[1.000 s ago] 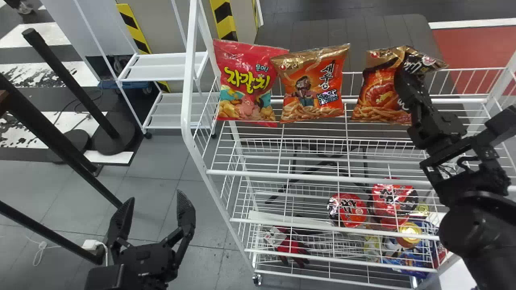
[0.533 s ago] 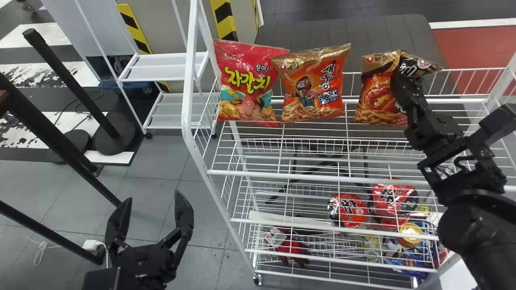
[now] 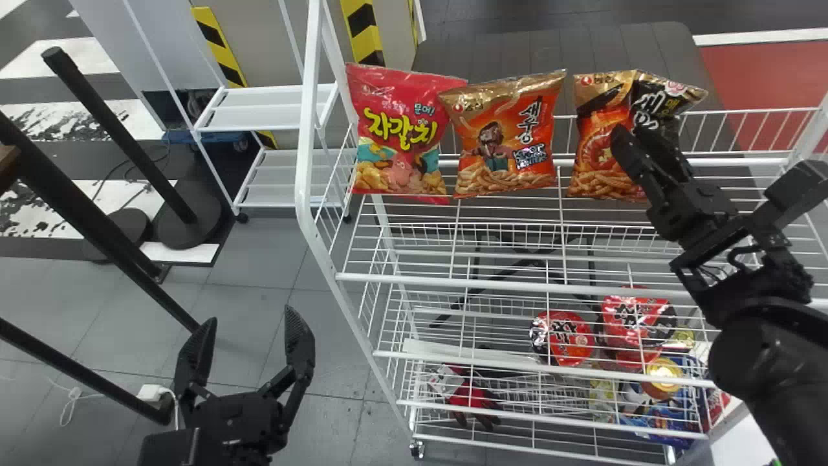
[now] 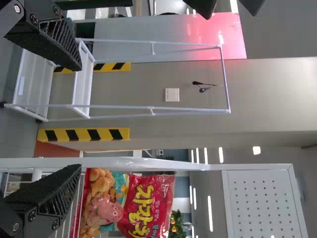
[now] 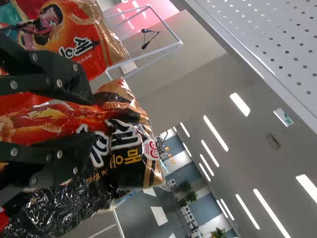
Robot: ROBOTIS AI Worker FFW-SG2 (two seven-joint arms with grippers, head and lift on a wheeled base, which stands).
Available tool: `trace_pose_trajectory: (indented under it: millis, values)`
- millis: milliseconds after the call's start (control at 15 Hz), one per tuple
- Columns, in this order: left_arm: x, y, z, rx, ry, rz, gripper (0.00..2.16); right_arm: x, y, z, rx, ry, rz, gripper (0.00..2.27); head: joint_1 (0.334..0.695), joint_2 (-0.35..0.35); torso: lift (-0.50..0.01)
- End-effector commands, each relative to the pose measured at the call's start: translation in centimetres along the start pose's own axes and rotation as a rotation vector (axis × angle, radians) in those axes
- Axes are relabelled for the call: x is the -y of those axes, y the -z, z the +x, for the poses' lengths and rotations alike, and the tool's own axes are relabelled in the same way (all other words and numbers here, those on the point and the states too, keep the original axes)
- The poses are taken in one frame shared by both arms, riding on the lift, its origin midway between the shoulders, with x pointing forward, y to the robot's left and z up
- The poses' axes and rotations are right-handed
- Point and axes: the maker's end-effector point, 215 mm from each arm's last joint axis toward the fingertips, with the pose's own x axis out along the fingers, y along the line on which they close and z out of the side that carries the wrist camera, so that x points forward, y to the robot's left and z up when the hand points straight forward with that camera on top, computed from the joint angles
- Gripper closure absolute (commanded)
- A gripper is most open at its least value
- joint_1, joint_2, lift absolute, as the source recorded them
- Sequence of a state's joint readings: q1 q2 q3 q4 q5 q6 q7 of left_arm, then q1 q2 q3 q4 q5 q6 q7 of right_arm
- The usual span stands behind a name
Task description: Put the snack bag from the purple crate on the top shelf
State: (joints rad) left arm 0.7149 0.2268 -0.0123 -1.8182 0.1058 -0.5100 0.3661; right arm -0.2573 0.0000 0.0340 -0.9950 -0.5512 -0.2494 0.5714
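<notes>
The black-and-orange snack bag stands up on the white wire top shelf, in the upper right of the head view. Its top corner flops over to one side. The orange snack bag is beside it, and the red snack bag is past that one, near the upper middle of the head view.

The right gripper is at the bag, coming in from the lower right of the head view. Its two fingers are part-way open. In the right wrist view there is a gap between them with bag in it, and they don't look like they are pinching it. I think this is the letting-go step, and the bag looks like it is where it should be.

Next, the right gripper should back straight out, nice and slow, so it does not drag or tip the bag. It may need to open a bit more first.

The left gripper waits in the lower left of the head view, wide open and with nothing in it.
</notes>
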Motion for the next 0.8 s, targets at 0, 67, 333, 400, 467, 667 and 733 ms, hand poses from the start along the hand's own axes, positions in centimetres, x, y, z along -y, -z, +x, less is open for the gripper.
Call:
trace_pose_trajectory:
  millis: [0, 67, 333, 400, 467, 667, 733]
  values:
    - [0.0, 0.0, 0.1, 0.001, 0.0, 0.0, 0.12, -0.4, 0.2, -0.1, -0.003, -0.009, 0.0, 0.08, 0.695, 0.209, 0.0]
    - [-0.1, 0.0, 0.1, 0.0, -0.002, 0.0, 0.12, -0.9, -0.2, -0.2, 0.007, -0.017, -0.005, 0.08, 0.695, 0.211, 0.0]
    - [0.0, -0.3, 0.1, 0.005, -0.001, -0.004, 0.12, -4.7, -0.2, -2.6, -0.032, -0.048, -0.015, 0.08, 0.695, 0.227, 0.0]
    - [0.0, -0.4, 0.1, 0.007, 0.002, -0.003, 0.12, -5.8, 0.3, -3.8, -0.066, -0.037, -0.046, 0.08, 0.695, 0.234, 0.0]
    - [0.2, -0.6, 0.2, 0.009, 0.005, -0.004, 0.12, -6.5, 0.6, -5.0, -0.103, -0.022, -0.053, 0.08, 0.695, 0.239, 0.0]
    - [0.8, -0.6, 0.3, 0.002, 0.02, -0.006, 0.12, -7.0, -0.7, -9.1, -0.135, 0.096, -0.192, 0.08, 0.695, 0.255, 0.0]
    - [0.9, -0.8, 0.3, 0.006, 0.022, -0.008, 0.12, -6.9, -1.1, -10.6, -0.133, 0.134, -0.235, 0.08, 0.695, 0.25, 0.0]
